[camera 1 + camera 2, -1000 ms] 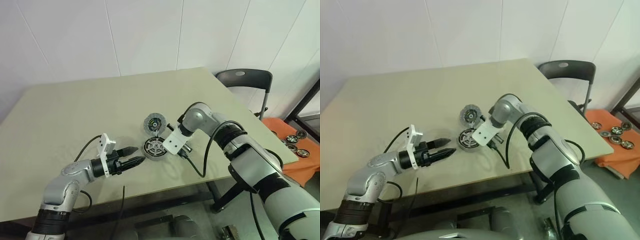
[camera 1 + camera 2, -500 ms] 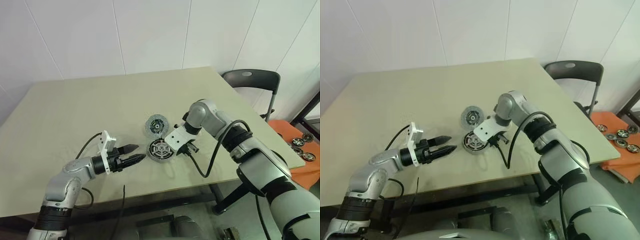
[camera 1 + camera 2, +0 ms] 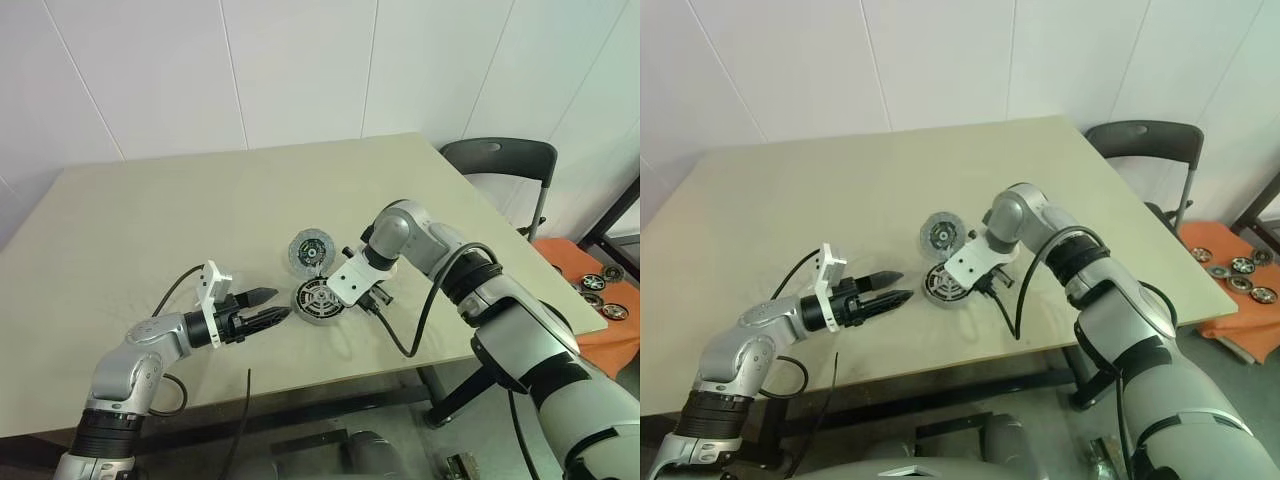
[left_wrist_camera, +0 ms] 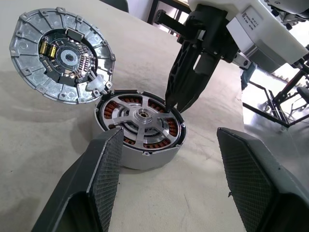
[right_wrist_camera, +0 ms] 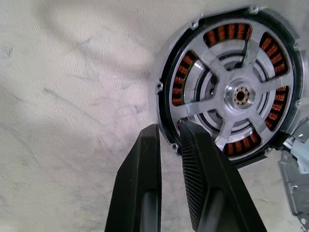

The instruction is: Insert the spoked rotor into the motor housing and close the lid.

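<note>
The motor housing (image 3: 318, 300) sits on the table (image 3: 150, 220), copper windings showing around its silver centre. The spoked rotor (image 5: 231, 92) lies inside it, black rim and pale spokes facing up. My right gripper (image 5: 169, 130) points steeply down at the housing's near-right edge, its fingers almost together and pinching the housing's rim. The lid (image 3: 312, 247) stands tilted just behind the housing, inner side up, its edge touching the housing (image 4: 60, 55). My left gripper (image 3: 275, 305) stands open just left of the housing, level with it, nothing between its fingers (image 4: 104, 179).
A dark chair (image 3: 495, 160) stands past the table's far right corner. An orange surface (image 3: 600, 300) with several more round motor parts lies to the right, below table height. Black cables loop from both wrists back along the arms.
The whole picture has shifted as the camera moved. Both grippers, the housing and the lid keep their places relative to each other.
</note>
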Controlling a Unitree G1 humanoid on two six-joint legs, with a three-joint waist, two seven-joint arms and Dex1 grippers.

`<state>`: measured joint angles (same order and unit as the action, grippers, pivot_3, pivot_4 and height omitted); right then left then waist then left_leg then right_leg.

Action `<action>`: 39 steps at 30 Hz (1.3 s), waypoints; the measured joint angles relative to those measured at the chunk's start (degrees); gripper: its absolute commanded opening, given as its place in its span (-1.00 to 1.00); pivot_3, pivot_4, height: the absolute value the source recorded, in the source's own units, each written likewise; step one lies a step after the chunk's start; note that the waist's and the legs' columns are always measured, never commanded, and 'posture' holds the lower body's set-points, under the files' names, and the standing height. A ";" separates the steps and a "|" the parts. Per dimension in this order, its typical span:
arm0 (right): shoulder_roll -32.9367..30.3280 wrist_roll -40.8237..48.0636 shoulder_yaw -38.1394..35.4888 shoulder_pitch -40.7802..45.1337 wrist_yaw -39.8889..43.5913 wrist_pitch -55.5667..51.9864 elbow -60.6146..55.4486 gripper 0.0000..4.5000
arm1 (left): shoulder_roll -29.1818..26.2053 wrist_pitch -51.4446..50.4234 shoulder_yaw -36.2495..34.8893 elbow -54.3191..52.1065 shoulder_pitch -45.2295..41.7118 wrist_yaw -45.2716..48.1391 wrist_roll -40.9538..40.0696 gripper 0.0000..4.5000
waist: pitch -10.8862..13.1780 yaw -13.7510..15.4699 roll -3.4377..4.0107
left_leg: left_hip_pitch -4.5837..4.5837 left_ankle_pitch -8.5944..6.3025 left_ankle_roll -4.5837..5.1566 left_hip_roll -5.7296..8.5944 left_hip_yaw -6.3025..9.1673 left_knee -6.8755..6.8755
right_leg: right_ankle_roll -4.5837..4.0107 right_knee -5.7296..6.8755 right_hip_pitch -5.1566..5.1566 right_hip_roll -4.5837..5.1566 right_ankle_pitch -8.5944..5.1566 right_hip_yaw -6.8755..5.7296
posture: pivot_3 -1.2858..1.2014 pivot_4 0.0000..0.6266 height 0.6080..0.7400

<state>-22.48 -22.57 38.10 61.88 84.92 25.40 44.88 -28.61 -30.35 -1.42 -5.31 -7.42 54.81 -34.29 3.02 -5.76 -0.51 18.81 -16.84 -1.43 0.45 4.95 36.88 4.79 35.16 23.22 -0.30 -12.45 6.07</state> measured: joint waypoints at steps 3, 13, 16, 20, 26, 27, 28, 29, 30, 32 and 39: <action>0.26 -2.13 0.31 0.64 -2.98 3.65 2.54 -0.69 | 0.00 0.00 0.00 -0.01 0.01 -0.06 0.00 0.46 | -0.01 -0.15 -0.01 | -0.05 0.00 0.00 0.00 -0.02 0.00 | 0.00 0.02 -0.03 0.00 0.00 0.02 | 0.03 -1.00 1.00; 1.31 -7.47 1.78 2.75 -12.57 11.18 9.46 -0.69 | -0.01 0.00 -0.02 -0.04 0.20 -0.15 0.00 0.46 | -0.02 -1.40 -0.05 | -0.40 0.00 0.00 0.00 -0.05 0.04 | -0.01 0.01 -0.38 -0.01 -0.01 0.06 | 0.03 -1.00 1.00; 1.50 -7.44 1.68 2.80 -12.48 11.46 9.46 -0.69 | -0.01 0.00 -0.02 -0.04 0.18 -0.16 0.00 0.46 | -0.02 -1.42 -0.05 | -0.39 0.00 0.00 -0.01 -0.05 0.02 | -0.01 0.01 -0.36 -0.01 -0.01 0.06 | 0.03 -1.00 1.00; 1.89 -7.16 1.48 2.81 -11.94 11.36 9.43 -0.69 | -0.01 0.00 -0.02 -0.04 0.07 -0.16 0.00 0.46 | -0.01 -1.45 -0.04 | -0.40 0.00 0.00 -0.02 -0.02 0.01 | -0.01 0.02 -0.35 -0.02 0.00 0.05 | 0.03 -1.00 1.00; 3.71 -5.19 1.18 2.75 -9.41 10.80 8.82 -0.94 | 0.06 0.00 0.00 -0.03 -0.05 -0.20 0.00 0.46 | 0.01 -1.45 -0.03 | -0.36 0.00 0.00 -0.02 -0.02 0.00 | -0.01 0.02 -0.31 -0.02 -0.01 0.05 | 0.03 -1.00 1.00; 3.68 -5.15 1.18 2.71 -8.88 10.44 8.82 -0.95 | 0.07 0.01 -0.02 -0.03 -0.05 -0.22 0.00 0.46 | 0.01 -1.40 -0.03 | -0.31 0.00 0.00 -0.02 -0.03 0.00 | -0.01 0.02 -0.26 -0.02 0.00 0.05 | 0.03 -1.00 1.00; 3.61 -5.02 1.10 2.72 -8.63 10.35 8.80 -0.96 | 0.07 0.01 -0.01 -0.03 -0.04 -0.24 0.00 0.46 | 0.01 -1.37 -0.03 | -0.29 0.00 0.00 -0.02 -0.03 0.00 | -0.01 0.01 -0.25 -0.01 0.00 0.05 | 0.03 -1.00 1.00; 3.66 -4.81 1.05 2.72 -8.49 10.21 8.72 -0.96 | 0.07 0.01 -0.02 -0.03 -0.04 -0.26 0.00 0.46 | 0.01 -1.36 -0.03 | -0.29 0.00 0.00 -0.02 -0.03 -0.02 | -0.01 0.00 -0.25 -0.01 0.00 0.05 | 0.03 -1.00 1.00; 3.78 -4.72 1.04 2.72 -8.46 10.02 8.60 -0.96 | 0.07 0.01 -0.02 -0.03 -0.04 -0.27 0.00 0.46 | 0.01 -1.35 -0.03 | -0.29 0.00 0.00 -0.02 -0.03 -0.04 | -0.01 -0.01 -0.24 -0.01 0.00 0.05 | 0.03 -1.00 1.00; 3.98 -4.72 1.04 2.71 -8.50 9.49 8.48 -0.96 | 0.07 0.01 -0.01 -0.03 -0.05 -0.31 0.00 0.46 | 0.02 -1.48 -0.03 | -0.27 0.00 0.00 -0.02 -0.04 -0.08 | -0.01 0.00 -0.18 -0.01 0.00 0.06 | 0.03 -1.00 1.00; 4.43 -4.81 1.05 2.72 -8.46 7.98 8.06 -0.96 | 0.07 0.06 -0.02 -0.03 0.05 -0.33 0.00 0.46 | 0.02 -1.57 -0.03 | -0.29 0.00 0.00 -0.04 -0.04 -0.11 | -0.01 0.04 -0.14 -0.04 -0.01 0.06 | 0.03 -1.00 1.00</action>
<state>-18.05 -27.38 39.14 64.60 76.46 33.39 52.95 -28.54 -30.28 -1.44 -5.34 -7.37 54.48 -34.29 3.03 -7.33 -0.54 18.52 -16.84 -1.43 0.41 4.91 36.77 4.78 35.20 23.08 -0.34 -12.45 6.13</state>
